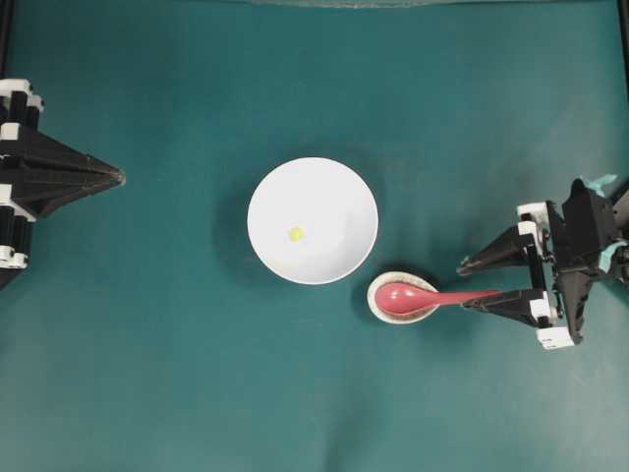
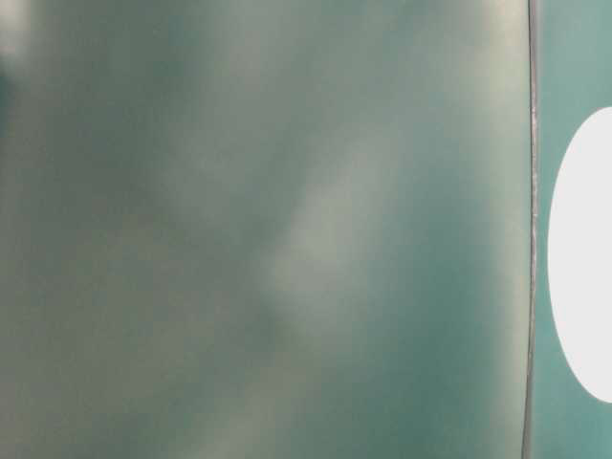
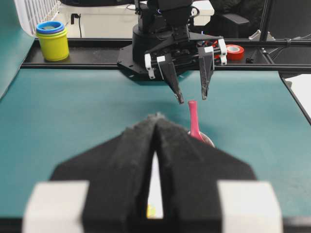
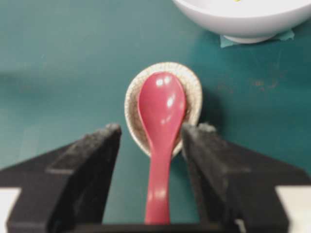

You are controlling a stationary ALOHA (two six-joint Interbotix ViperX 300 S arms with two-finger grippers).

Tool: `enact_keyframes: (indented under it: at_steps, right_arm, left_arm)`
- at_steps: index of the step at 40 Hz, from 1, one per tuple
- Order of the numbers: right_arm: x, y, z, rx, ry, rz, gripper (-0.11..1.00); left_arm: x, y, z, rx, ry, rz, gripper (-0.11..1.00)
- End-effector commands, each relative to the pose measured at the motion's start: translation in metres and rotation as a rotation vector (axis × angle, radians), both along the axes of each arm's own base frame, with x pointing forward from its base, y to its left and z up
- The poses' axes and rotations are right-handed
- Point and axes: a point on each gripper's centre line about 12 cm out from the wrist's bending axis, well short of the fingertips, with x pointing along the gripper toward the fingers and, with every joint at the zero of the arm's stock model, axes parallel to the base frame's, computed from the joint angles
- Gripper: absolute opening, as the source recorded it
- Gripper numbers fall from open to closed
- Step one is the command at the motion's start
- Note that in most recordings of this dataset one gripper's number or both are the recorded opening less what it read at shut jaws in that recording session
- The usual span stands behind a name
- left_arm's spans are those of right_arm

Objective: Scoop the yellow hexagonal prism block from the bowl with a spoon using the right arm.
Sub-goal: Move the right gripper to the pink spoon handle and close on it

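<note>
A: Spoon (image 4: 160, 126), pink-red, one. Scoop rests in the small speckled dish (image 4: 194, 92), handle pointing toward the right edge of the table (image 1: 177, 393).

B: Right gripper (image 4: 151, 145)?

A: Jaws spread wide, one on each side of the handle, neither touching it. Nothing held.

B: Advice for the pickup, item by item?

A: Likely best to keep the handle centred between the fingers, come down low, and close on the handle's back half, well clear of the dish rim. A level grip should keep the scoop usable afterwards.

B: Next entry, further out.

A: Bowl (image 1: 313, 220), white, round, near the table's middle, just beyond the dish. Yellow hexagonal prism block (image 1: 296, 234), one, lying on the bowl's floor slightly left of centre.

B: Far side?

A: Left gripper (image 1: 116, 177), parked at the left edge, fingers pressed together on nothing.

B: Labels, brands, writing?

A: None legible in any view. The table-level view is a blur.
</note>
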Motion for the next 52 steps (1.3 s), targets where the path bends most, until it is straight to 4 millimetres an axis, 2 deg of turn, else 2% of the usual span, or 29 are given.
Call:
enact_keyframes:
  at_steps: [1,23,52]
  right_arm:
    - [0.001,0.005,-0.001,0.003,-0.019,-0.003,0.58]
    - [0.006,0.011,-0.039,-0.077,0.062,-0.017,0.58]
    - [0.003,0.012,-0.041,-0.147,0.045,0.021,0.57]
  left_arm:
    - [0.003,0.0,0.007,0.005,-0.015,0.001,0.0]
    - [0.003,0.0,0.007,-0.003,-0.015,0.001,0.0]
    - [0.005,0.0,0.004,-0.002,-0.003,0.001,0.0]
